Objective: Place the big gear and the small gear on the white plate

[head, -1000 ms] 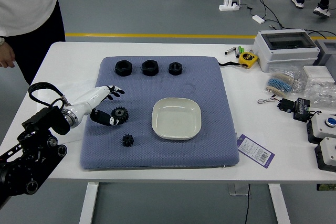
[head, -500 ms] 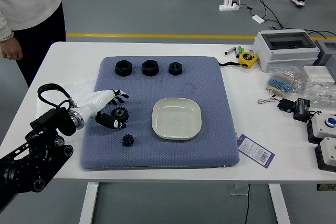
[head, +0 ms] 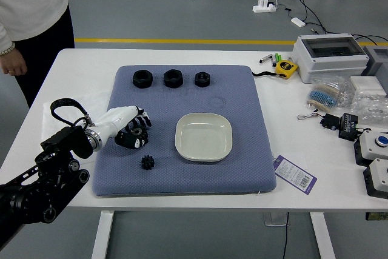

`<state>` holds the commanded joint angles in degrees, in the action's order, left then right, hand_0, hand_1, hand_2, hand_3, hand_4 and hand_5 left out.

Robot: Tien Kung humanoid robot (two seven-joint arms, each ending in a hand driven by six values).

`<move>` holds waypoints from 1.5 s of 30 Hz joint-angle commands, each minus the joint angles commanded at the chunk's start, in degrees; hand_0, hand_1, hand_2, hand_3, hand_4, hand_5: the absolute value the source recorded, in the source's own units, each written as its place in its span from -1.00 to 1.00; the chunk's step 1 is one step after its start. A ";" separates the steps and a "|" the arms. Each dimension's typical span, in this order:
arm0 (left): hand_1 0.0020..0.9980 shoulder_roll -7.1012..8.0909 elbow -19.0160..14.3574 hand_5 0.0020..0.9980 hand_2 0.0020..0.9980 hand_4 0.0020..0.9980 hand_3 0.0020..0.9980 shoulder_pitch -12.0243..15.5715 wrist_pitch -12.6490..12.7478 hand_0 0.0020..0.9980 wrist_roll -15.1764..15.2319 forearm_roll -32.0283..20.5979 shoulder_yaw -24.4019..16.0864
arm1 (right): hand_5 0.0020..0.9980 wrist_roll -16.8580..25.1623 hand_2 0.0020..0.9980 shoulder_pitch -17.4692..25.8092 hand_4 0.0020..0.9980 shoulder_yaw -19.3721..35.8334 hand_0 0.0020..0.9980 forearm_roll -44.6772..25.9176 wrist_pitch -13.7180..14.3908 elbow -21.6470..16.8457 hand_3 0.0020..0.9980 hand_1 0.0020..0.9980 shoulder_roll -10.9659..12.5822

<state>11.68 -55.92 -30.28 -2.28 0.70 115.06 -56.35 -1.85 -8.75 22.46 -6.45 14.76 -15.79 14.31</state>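
- My left hand (head: 119,121) has moved in and its fingers have curled down, where they were spread a moment ago; they now pinch the big gear (head: 137,131) against my thumb.
- That turns the reach into a grasp. Whether the gear has left the mat (head: 182,180) at all, I cannot tell.
- The small gear (head: 147,162) lies on the mat just beside my hand, on the near side, untouched.
- The plate (head: 204,137) sits to the right of both gears with nothing on it, so I judge neither placement done.
- Next I should firm the pinch, lift, and carry the gear right over the plate's rim; a low lift could catch the rim, and a loose pinch could let the gear slip.
- At the far left, a person's hand (head: 13,63) hangs beside the surface (head: 79,77), handling none of the parts.
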 joint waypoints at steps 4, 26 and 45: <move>-0.35 0.01 -0.04 -1.00 -0.25 -0.67 -0.14 -0.07 -0.15 -0.45 0.03 0.29 0.04 | 0.37 -0.03 0.46 0.06 0.69 0.04 0.30 0.12 0.00 -0.01 0.16 0.31 -0.02; -0.44 1.08 -4.79 -1.00 -0.34 -0.78 -0.23 0.53 -1.28 -0.48 -0.77 0.73 -0.46 | 0.37 0.09 0.46 0.85 0.69 0.07 0.30 -0.01 0.10 0.04 0.16 0.31 -0.04; -0.45 -1.16 -13.10 -1.00 -0.34 -0.83 -0.24 -3.69 -1.37 -0.48 -1.80 -3.79 5.37 | 0.37 0.32 0.46 0.33 0.70 -0.33 0.30 -0.91 0.16 0.02 0.16 0.31 0.07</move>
<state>10.53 -69.02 -33.97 -3.65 -1.09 111.27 -50.98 -1.53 -8.42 22.14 -7.36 14.92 -15.78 14.38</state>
